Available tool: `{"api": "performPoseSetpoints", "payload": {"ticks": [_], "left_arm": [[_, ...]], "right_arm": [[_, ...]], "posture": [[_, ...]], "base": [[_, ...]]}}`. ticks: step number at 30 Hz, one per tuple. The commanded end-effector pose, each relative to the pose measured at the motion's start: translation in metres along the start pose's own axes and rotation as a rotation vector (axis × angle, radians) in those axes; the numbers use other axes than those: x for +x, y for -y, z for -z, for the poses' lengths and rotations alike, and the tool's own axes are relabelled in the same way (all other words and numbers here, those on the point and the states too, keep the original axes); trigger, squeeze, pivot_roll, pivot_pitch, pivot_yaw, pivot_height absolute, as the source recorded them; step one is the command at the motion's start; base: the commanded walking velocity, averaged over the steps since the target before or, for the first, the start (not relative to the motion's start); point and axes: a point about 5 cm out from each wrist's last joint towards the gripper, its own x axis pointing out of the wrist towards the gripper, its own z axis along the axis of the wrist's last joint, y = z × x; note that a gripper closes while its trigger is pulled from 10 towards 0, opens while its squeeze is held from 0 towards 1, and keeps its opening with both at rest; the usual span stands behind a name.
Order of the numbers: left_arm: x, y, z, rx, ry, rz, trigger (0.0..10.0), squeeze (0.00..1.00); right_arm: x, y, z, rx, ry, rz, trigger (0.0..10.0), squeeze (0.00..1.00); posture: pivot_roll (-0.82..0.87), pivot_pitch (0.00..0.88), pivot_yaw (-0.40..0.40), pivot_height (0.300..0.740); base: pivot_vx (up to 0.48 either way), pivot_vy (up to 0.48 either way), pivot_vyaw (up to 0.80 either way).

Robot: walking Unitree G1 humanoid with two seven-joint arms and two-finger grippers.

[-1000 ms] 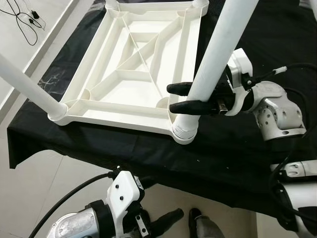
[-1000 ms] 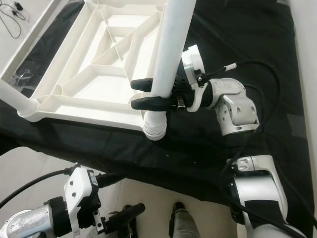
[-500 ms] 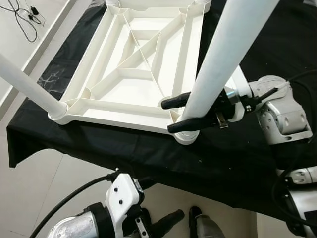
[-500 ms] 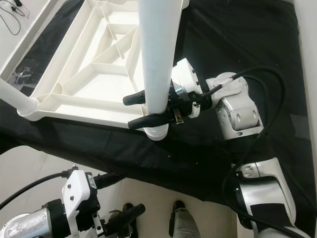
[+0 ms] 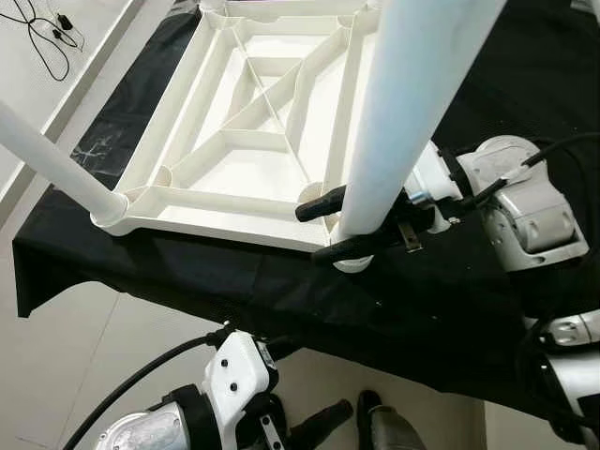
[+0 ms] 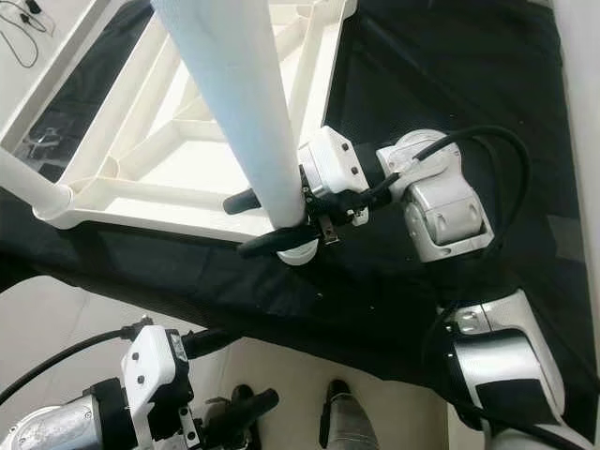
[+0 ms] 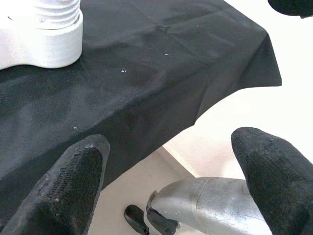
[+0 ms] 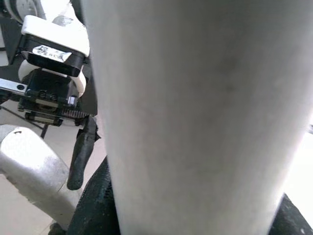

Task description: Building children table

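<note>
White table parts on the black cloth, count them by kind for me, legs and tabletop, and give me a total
Table legs: 4, the leg gripped by the right hand at the near right corner, the fitted leg at the near left corner, and two more at the far corners.
Upturned tabletop: 1.
Total: 5 white parts on the black cloth.

Both arms are silver with white wrist blocks and thick black cables. The right hand [image 5: 330, 228] and left hand [image 7: 166, 181] have long, black, textured fingers.
</note>
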Motion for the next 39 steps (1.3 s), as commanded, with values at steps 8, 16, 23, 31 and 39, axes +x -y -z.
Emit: {"api": "performPoseSetpoints", "payload": {"ticks": [8,16,23,31,39], "left_arm": [[0.0,0.0,0.007,-0.014,-0.028,-0.004,10.0,0.0],[0.002,-0.001,0.007,-0.011,-0.022,-0.007,10.0,0.0],[0.003,-0.002,0.007,-0.011,-0.018,-0.008,10.0,0.0],[0.003,-0.003,0.007,-0.009,-0.017,-0.009,10.0,0.0],[0.004,-0.003,0.008,-0.008,-0.018,-0.009,10.0,0.0]], "right_arm": [[0.006,0.003,0.023,0.19,-0.061,0.026,10.0,0.0],[0.016,0.018,0.033,0.285,-0.08,0.191,10.0,0.0],[0.016,0.018,0.043,0.344,-0.113,0.259,10.0,0.0],[0.016,0.015,0.05,0.389,-0.143,0.312,10.0,0.0],[0.016,0.019,0.061,0.44,-0.184,0.453,10.0,0.0]], "posture": [[0.04,0.433,0.1,0.74],[0.03,0.434,0.094,0.74],[0.02,0.435,0.092,0.74],[0.02,0.434,0.092,0.74],[0.02,0.436,0.085,0.74]], "base": [[0.0,0.0,0.0],[0.0,0.0,0.0],[0.0,0.0,0.0],[0.0,0.0,0.0],[0.0,0.0,0.0]]}}
